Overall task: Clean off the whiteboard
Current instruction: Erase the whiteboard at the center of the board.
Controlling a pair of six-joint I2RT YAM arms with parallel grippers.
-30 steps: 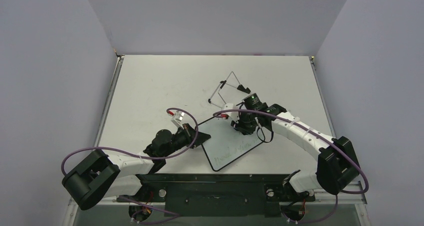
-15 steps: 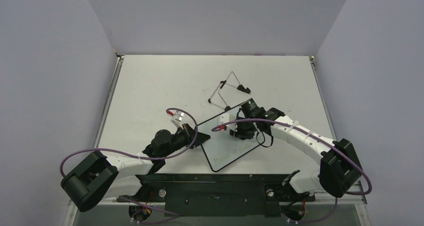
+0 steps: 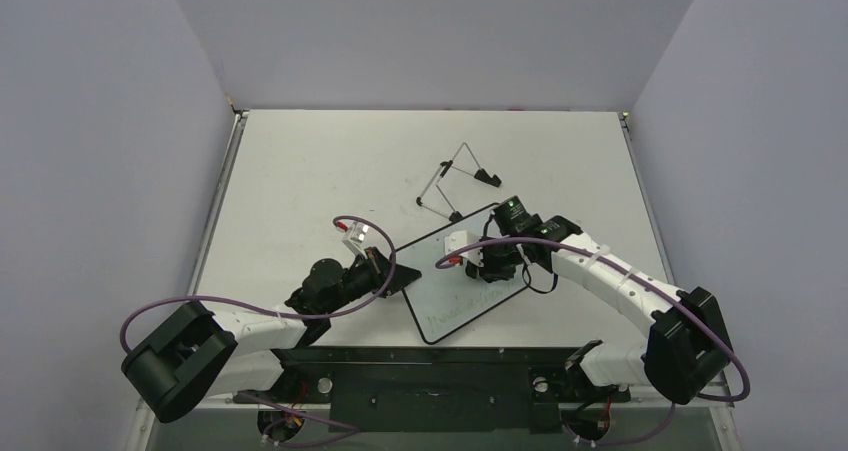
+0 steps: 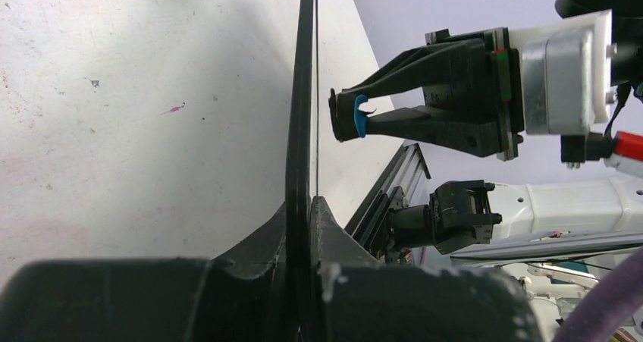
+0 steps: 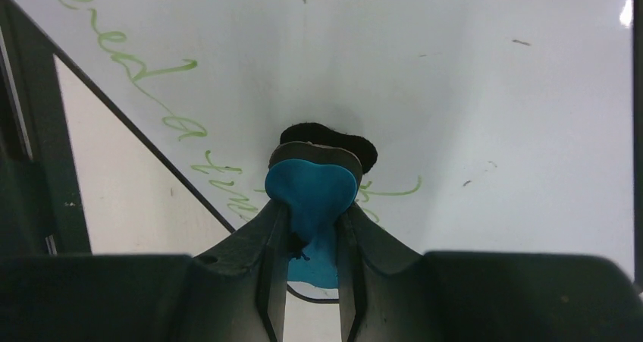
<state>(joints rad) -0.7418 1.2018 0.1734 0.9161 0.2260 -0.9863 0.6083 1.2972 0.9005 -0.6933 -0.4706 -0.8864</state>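
Note:
The whiteboard (image 3: 462,293) lies tilted at the table's middle, white with a thin black frame and green handwriting along its near edge (image 5: 163,92). My left gripper (image 3: 392,278) is shut on the board's left corner; in the left wrist view the board's edge (image 4: 301,92) runs straight up between the jaws. My right gripper (image 3: 488,262) is shut on the blue-and-black eraser (image 5: 312,186), pressing its black pad against the board's face beside the green writing. The eraser also shows in the left wrist view (image 4: 358,116), close to the board.
A thin wire easel stand with black feet (image 3: 458,179) lies on the table behind the board. The table's black front rail (image 3: 440,371) runs below the arms. Grey walls close off three sides.
My right gripper with the eraser has slid across the board, first toward the near left, then slightly back right. The left gripper and the board have stayed put.

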